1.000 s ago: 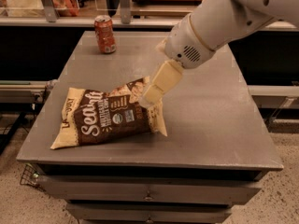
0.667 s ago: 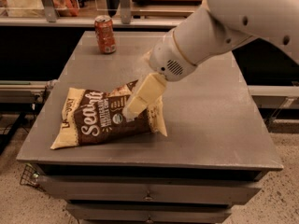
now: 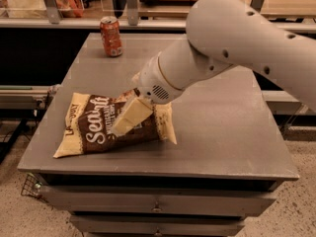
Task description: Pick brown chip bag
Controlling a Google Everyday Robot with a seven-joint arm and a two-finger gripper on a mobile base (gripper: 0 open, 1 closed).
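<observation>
Gripper (image 3: 119, 128) at the arm's tip sits over the middle of the brown chip bag (image 3: 89, 132), which lies near the front left of the grey table (image 3: 227, 132). It does not grasp the bag yet. An orange can (image 3: 111, 36) stands upright near the far edge, well apart.

The gripper (image 3: 121, 125) lies across the middle of the brown chip bag (image 3: 91, 135), covering part of its white lettering, while the wrist (image 3: 158, 80) behind it hides the bag's upper right corner. The arm (image 3: 247, 38) is cut off by the right edge. The print on the orange can (image 3: 111, 36) is too small to read.
</observation>
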